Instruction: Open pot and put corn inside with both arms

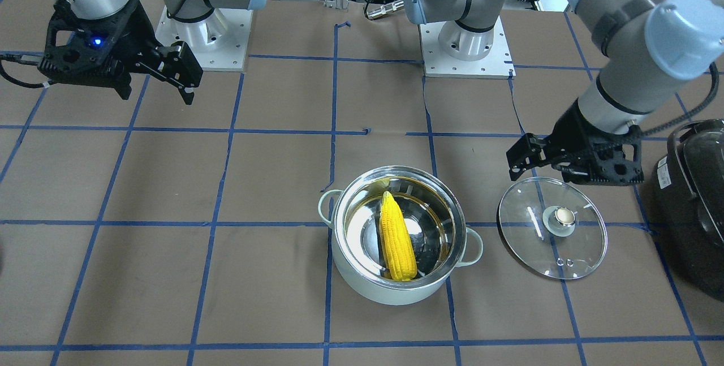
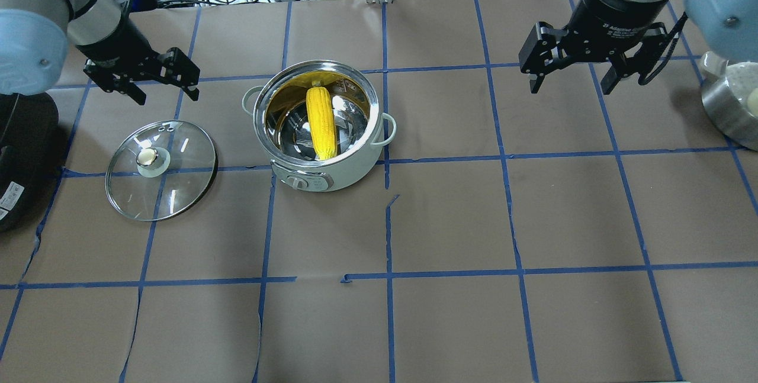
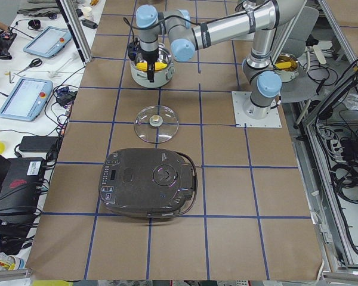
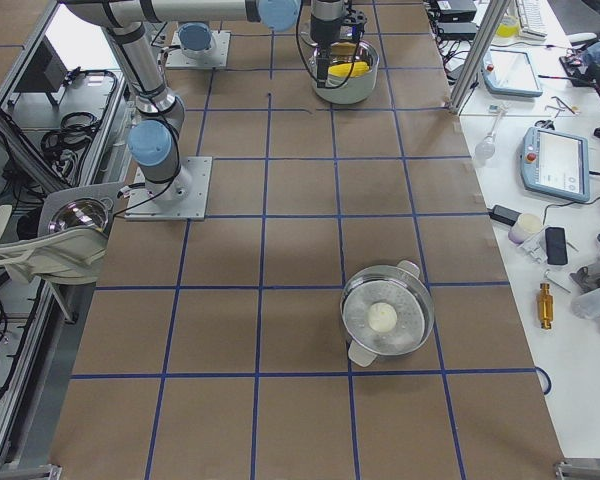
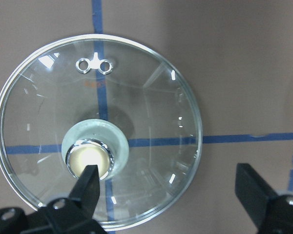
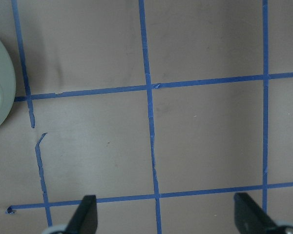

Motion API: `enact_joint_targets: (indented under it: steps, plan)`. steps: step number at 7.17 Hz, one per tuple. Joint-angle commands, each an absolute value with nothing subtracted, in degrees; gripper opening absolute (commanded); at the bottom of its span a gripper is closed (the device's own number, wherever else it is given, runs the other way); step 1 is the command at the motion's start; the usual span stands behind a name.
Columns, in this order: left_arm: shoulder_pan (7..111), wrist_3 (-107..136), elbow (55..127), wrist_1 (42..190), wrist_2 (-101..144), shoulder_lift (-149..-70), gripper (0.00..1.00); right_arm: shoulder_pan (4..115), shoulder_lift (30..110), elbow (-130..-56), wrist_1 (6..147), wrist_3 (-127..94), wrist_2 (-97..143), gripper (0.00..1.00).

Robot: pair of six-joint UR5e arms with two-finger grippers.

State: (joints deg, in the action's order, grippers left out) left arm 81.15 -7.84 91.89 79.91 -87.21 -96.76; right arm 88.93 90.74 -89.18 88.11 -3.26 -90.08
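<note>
The pale mint-green pot (image 1: pixel 384 292) stands uncovered near the table's middle, and the overhead view shows it too (image 2: pixel 349 170). The yellow corn (image 1: pixel 397 239) lies inside it, leaning on the steel wall (image 2: pixel 321 122). The glass lid (image 1: pixel 531 241) with its brass knob lies flat on the table beside the pot (image 2: pixel 177 187). My left gripper (image 2: pixel 167 96) hovers open and empty well above the lid. My right gripper (image 2: pixel 569 84) (image 1: pixel 155 94) is open and empty, raised well away from the pot.
A black appliance (image 2: pixel 18 152) (image 1: pixel 696 202) with a dark lid sits at the table end beyond the glass lid. A second steel pot (image 2: pixel 731 105) holding a white ball stands at the right end. Blue tape lines grid the brown table.
</note>
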Motion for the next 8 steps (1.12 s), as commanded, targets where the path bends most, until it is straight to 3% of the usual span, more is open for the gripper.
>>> enact_joint_targets:
  steps: [1, 8]
  plan:
    - [90.4, -1.0, 89.8, 83.1, -87.4, -91.6, 1.0, 88.9, 90.7, -89.5, 88.1, -3.3, -90.2, 1.0]
    - [91.7, -0.6, 89.8, 83.7, -87.7, -87.9, 1.0, 88.9, 90.8, -88.9, 86.5, -3.2, -90.0, 1.0]
